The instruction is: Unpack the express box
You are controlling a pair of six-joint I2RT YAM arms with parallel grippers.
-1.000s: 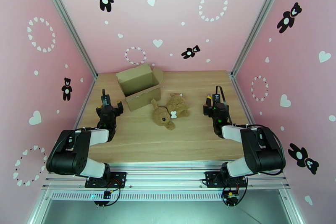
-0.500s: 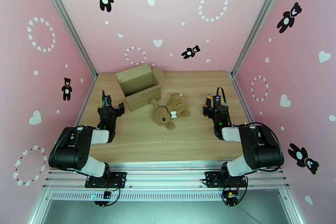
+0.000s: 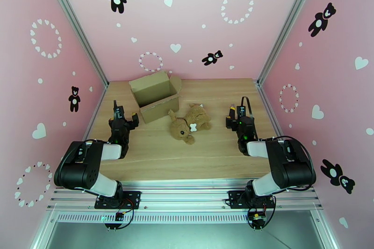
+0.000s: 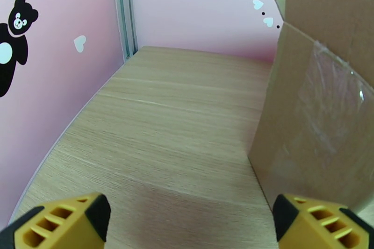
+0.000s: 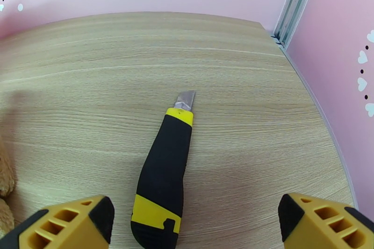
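Well, this looks mostly done, imo. The box [image 3: 156,93] sits at the back-left of the table [image 3: 196,159], flaps up and top open. From the overhead cam I see nothing inside, tho the bottom behind its near wall is hidden. On my L wrist cam its taped side stands close on the right of my left jaws, apart from them as far as I can tell.

The plush toy [image 3: 189,124] lies flat on the table, outside the box and just beside its near right corner, approx midway btw my two arms. So the contents seem to be out.

The knife [image 5: 163,184] lies on the table right under my right jaws, blade out and pointing away from me. Nothing is gripping it.

Both jaws stand wide open and empty, left jaws near the box, right jaws over the knife.

What's left, I reckon: not much. Maybe check the box bottom for anything else, then pull both arms back. The cutting and emptying look finished.
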